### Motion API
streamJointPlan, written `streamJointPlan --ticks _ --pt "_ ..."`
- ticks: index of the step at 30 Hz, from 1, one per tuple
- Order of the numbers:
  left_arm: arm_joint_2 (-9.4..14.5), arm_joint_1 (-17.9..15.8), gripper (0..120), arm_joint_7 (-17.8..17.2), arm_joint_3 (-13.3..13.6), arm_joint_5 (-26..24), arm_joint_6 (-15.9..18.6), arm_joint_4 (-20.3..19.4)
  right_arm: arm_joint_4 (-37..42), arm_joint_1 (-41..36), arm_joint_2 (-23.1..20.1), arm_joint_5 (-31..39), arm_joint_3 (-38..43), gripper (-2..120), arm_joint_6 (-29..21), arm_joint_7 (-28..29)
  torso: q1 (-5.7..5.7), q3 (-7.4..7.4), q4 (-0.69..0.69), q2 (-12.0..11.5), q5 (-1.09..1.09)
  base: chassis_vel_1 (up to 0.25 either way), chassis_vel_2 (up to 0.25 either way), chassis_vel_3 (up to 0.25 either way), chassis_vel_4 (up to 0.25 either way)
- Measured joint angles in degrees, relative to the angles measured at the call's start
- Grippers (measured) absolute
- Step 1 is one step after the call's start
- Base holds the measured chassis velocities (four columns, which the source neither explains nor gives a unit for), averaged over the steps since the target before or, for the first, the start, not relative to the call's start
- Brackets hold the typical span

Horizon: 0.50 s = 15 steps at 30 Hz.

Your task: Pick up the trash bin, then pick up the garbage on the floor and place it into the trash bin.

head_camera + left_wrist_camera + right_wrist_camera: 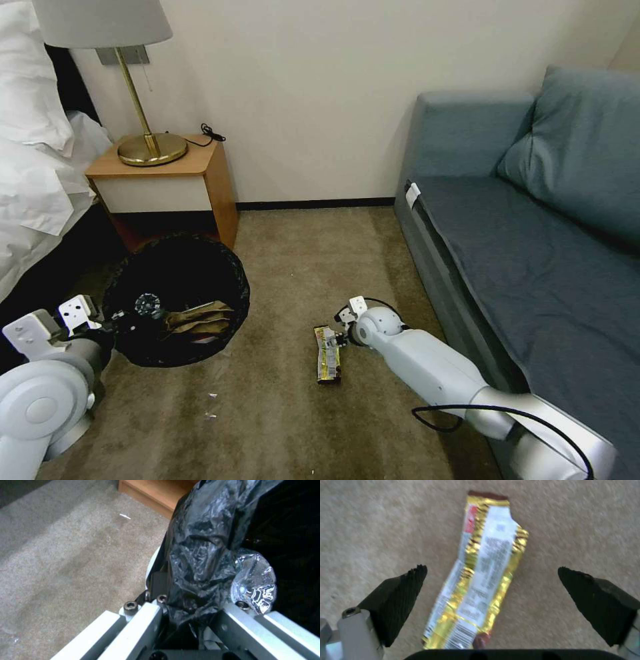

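The trash bin (177,300), lined with a glossy black bag, hangs tilted at the left with my left gripper (123,317) shut on its rim. In the left wrist view my left gripper (186,610) pinches the black liner (200,555) over the white wall (151,565). A tan paper bag (200,319) lies inside the bin, with a clear crinkled plastic piece (255,585) close to the gripper. One piece of garbage, a yellow-brown snack wrapper (327,353), lies flat on the carpet. My right gripper (340,333) is low over it, open, with the wrapper (480,580) between the black fingertips (400,597).
A wooden nightstand (167,177) with a brass lamp (143,143) stands behind the bin, and a bed (33,167) runs along the left. A blue-grey sofa (533,233) lines the right side. Tiny white scraps (212,405) dot the carpet.
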Motion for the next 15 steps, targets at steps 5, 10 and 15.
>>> streamJointPlan --ticks 5,10,15 --pt "-0.23 -0.13 1 0.22 0.00 0.14 0.00 0.08 -2.88 0.90 2.18 -0.04 -1.92 100 0.16 2.48 0.00 0.00 0.00 0.00 -0.01 0.000 0.000 0.000 0.000" --pt "-0.07 -0.18 1 0.23 -0.23 -0.06 -0.02 -0.51 -3.42 0.86 2.85 -0.16 -3.07 100 0.26 3.54 0.00 0.00 -0.02 0.00 0.00 0.000 0.000 0.000 0.000" --pt "-0.18 0.13 1 0.23 -0.23 -0.07 -0.02 -1.03 -3.95 0.04 3.58 -0.75 -3.13 100 0.33 4.32 0.00 0.00 -0.02 0.00 0.00 0.000 0.000 0.000 0.000"
